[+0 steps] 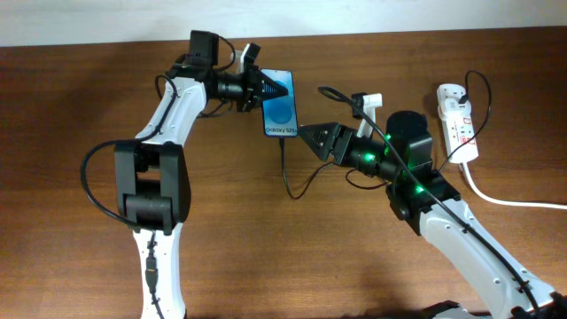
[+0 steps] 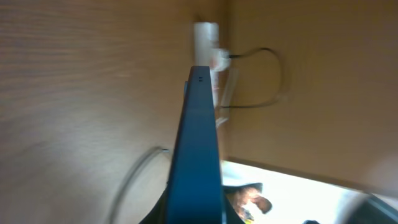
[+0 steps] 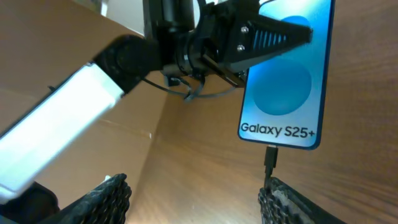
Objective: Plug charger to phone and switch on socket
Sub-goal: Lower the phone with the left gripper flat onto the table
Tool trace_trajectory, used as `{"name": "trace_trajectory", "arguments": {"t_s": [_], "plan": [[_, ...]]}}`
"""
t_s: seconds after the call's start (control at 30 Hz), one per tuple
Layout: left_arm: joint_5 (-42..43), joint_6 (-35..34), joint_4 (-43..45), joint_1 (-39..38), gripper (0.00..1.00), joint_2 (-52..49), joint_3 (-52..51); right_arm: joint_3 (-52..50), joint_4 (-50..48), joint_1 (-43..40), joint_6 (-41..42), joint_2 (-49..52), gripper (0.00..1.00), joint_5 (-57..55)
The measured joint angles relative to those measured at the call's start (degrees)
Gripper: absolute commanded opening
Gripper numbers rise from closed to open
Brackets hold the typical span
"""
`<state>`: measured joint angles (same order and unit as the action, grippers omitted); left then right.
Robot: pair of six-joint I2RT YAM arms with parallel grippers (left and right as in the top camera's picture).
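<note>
The phone (image 1: 280, 110) with a blue screen is held up above the table; its white band reads "Galaxy S25+" in the right wrist view (image 3: 286, 74). My left gripper (image 1: 276, 89) is shut on the phone's top end; the left wrist view shows the phone edge-on (image 2: 199, 143). The charger's black plug tip (image 3: 270, 158) sits in the phone's bottom port, and its thin cable (image 1: 288, 177) curls away below. My right gripper (image 1: 310, 135) is open and empty just right of the phone's bottom end. The socket (image 1: 457, 120), a white power strip, lies at the far right.
The socket's thick white cord (image 1: 505, 199) runs off to the right edge. A thin black cable loops over the socket's top end (image 1: 478, 84). The socket also shows blurred in the left wrist view (image 2: 208, 46).
</note>
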<state>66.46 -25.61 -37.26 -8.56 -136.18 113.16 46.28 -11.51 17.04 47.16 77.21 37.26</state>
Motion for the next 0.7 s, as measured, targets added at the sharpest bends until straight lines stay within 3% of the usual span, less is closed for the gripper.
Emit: {"name": "trace_trajectory", "arguments": {"t_s": [0.23, 0.4, 0.7], "plan": [[-21.53, 11.28, -12.52, -0.04, 0.0, 0.0, 0.09, 0.0, 3.41, -0.02, -2.6, 0.0, 0.73, 0.0], [-29.31, 13.03, -16.11, -0.04, 0.0, 0.0, 0.09, 0.0, 3.89, -0.04, -2.84, 0.0, 0.72, 0.02], [-35.95, 13.27, -17.25, -1.6, 0.0, 0.0, 0.09, 0.0, 4.98, -0.02, -2.86, 0.0, 0.73, 0.02]]}}
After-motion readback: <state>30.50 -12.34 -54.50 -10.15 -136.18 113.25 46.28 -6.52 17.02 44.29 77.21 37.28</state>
